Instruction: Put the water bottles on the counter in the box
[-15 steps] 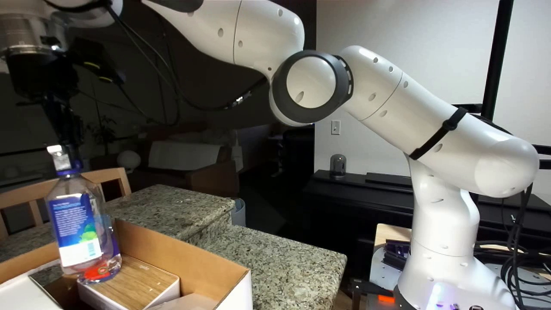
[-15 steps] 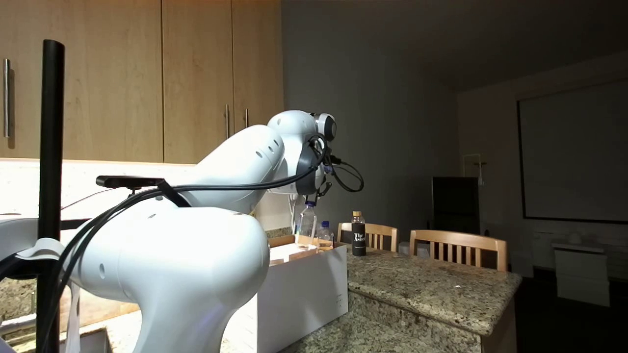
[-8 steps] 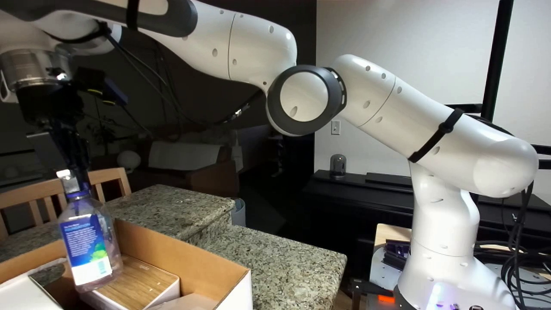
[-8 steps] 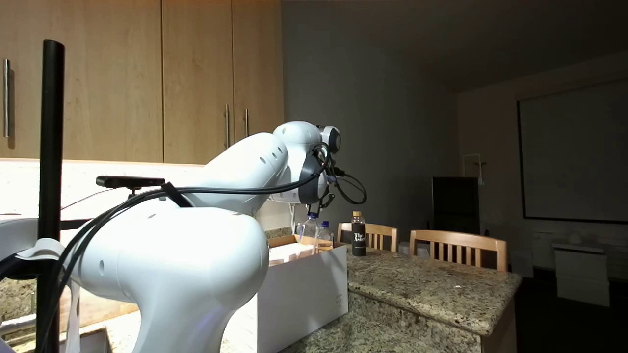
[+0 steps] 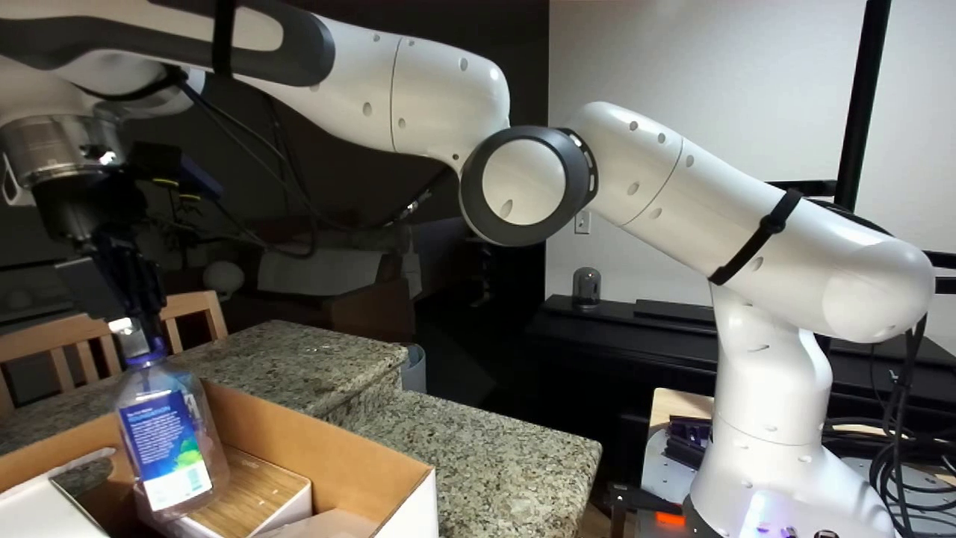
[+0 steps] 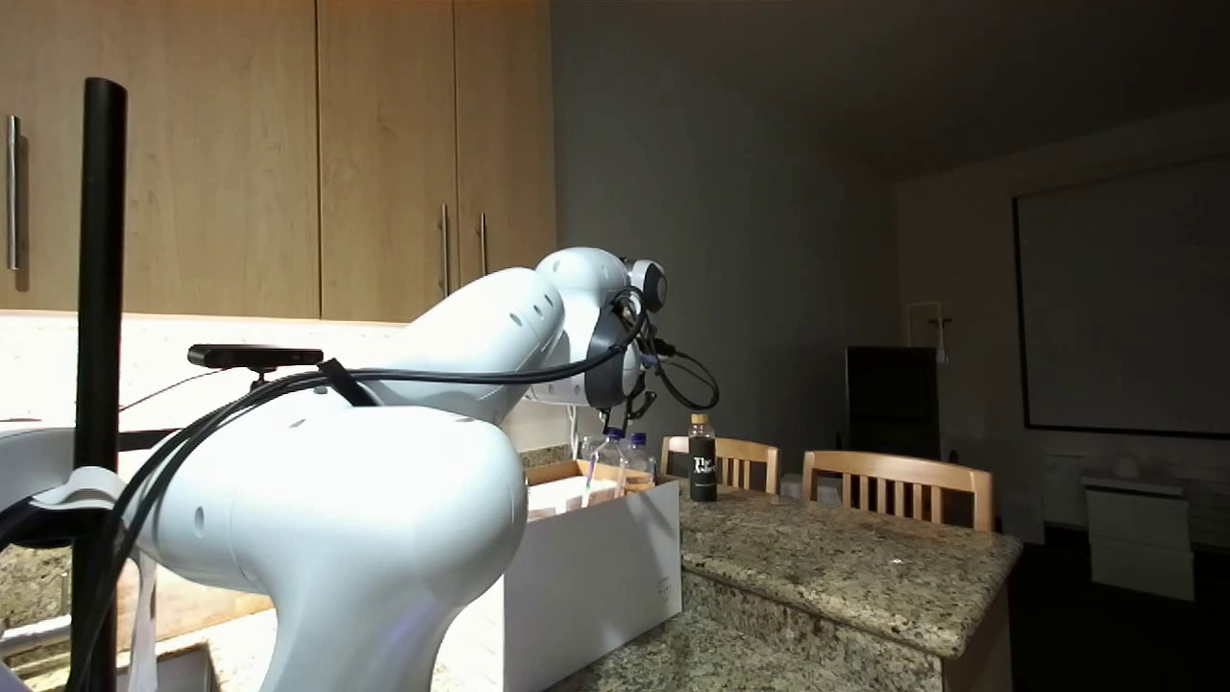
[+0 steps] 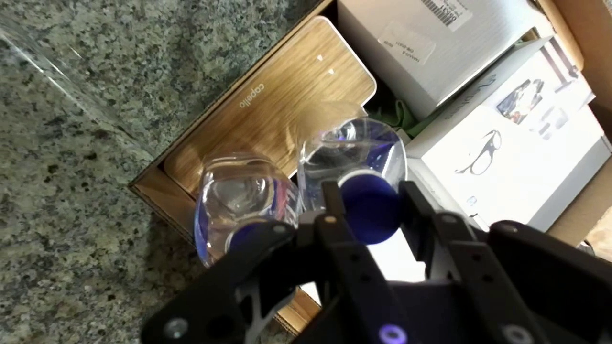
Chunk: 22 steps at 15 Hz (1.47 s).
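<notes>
Wrist view, centre: fingers [image 7: 333, 200] clamp a water bottle [image 7: 355, 165] partly inside the box [image 7: 170, 198]. Placing seems underway; next, seat and release.

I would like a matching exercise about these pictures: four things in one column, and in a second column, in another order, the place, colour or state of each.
Things
1. tilted bottle
2. black bottle
3. big box
4. flat box

Places, colours, states
A. white outside, brown inside
B. blue cap clasped by the gripper
C. wood-grain top, marked "capello"
D. upright on the counter, outside the big box

Right pairs: 1-B, 2-D, 3-A, 4-C.
</notes>
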Each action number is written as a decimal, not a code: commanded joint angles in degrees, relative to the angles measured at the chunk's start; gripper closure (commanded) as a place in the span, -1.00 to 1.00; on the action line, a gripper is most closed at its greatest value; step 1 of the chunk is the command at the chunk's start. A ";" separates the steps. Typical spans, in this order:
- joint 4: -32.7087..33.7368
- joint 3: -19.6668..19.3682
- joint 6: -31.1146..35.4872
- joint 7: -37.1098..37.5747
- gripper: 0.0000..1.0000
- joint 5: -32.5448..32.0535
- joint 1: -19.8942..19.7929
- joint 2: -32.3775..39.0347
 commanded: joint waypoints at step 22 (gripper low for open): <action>-0.27 -4.31 0.45 1.44 -1.00 -4.36 2.52 -4.28</action>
